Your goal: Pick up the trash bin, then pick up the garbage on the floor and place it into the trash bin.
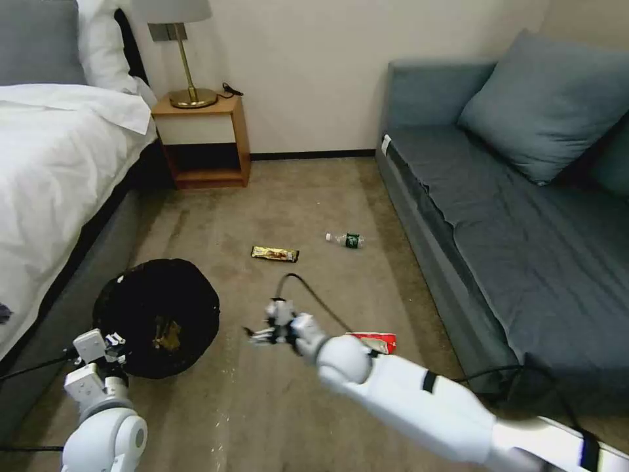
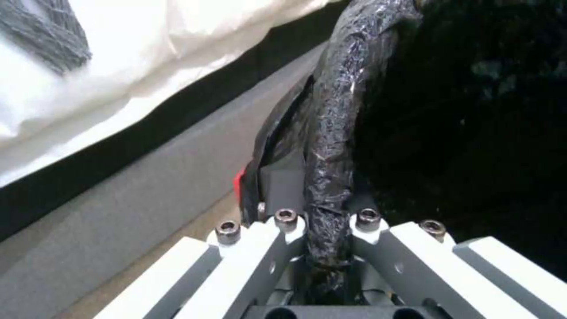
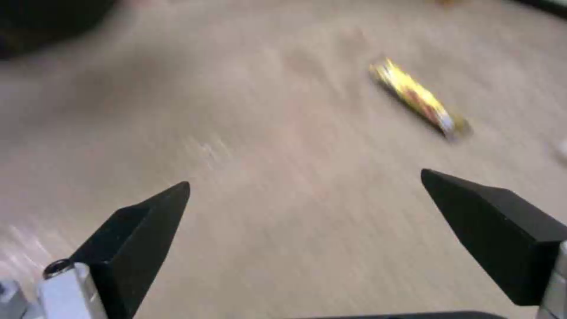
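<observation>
The trash bin [image 1: 157, 314], lined with a crinkly black bag, sits low at my left beside the bed, with a tan crumpled piece inside. My left gripper [image 1: 114, 342] is shut on the bin's bagged rim [image 2: 331, 146]. My right gripper [image 1: 259, 335] hangs open over bare carpet just right of the bin, its black fingertips [image 3: 153, 221] wide apart and nothing between them. Garbage lies on the floor: a gold-black snack bar wrapper [image 1: 275, 254] [image 3: 419, 99], a small clear bottle with a green label [image 1: 347, 240], and a red-and-white packet [image 1: 379, 341] partly hidden behind my right arm.
A bed with white sheets [image 1: 52, 164] runs along the left, close against the bin. A wooden nightstand with a lamp [image 1: 203, 137] stands at the back wall. A grey-blue sofa [image 1: 511, 216] fills the right. Open carpet lies between them.
</observation>
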Controlling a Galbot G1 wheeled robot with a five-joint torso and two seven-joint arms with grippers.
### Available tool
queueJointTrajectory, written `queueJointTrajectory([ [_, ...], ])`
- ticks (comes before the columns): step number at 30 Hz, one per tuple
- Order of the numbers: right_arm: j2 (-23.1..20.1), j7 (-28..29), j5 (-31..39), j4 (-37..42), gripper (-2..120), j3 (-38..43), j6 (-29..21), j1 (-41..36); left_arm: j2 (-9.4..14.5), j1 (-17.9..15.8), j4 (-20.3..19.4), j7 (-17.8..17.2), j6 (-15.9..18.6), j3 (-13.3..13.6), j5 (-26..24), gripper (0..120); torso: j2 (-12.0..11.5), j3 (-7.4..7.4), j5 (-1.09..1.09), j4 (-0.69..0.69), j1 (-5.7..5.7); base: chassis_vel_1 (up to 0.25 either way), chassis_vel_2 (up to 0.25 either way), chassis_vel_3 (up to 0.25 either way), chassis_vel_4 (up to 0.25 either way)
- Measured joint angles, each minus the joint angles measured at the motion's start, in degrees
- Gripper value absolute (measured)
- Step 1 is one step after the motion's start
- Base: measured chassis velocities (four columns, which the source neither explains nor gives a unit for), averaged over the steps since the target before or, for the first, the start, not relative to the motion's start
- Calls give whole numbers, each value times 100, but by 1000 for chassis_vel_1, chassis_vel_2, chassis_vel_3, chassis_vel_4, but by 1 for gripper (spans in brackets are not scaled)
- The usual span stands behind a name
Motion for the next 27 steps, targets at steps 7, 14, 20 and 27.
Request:
queueJointTrajectory([
  [7, -140, -556, -741, -661, 100, 712, 28, -279, -25, -2, 13, -5, -1, 69, 46, 3, 0, 0, 0, 1, 0, 0, 0, 0, 0],
  [14, -208, -859, -1006, -1060, 100, 1082, -9, -493, -38, 2, 47, -38, -21, 76, 87, 3, 0, 0, 0, 1, 0, 0, 0, 0, 0],
  [20, -134, -954, -1041, -1501, 100, 1340, -30, -556, -59, 80, 53, -44, -79, 77, 151, 3, 0, 0, -1, 2, 0, 0, 0, 0, 0],
  [27, -5, -1197, -1129, -2121, 100, 1697, -9, -596, -52, 131, 43, -97, -88, 49, 156, 3, 0, 0, -2, 2, 0, 0, 0, 0, 0],
])
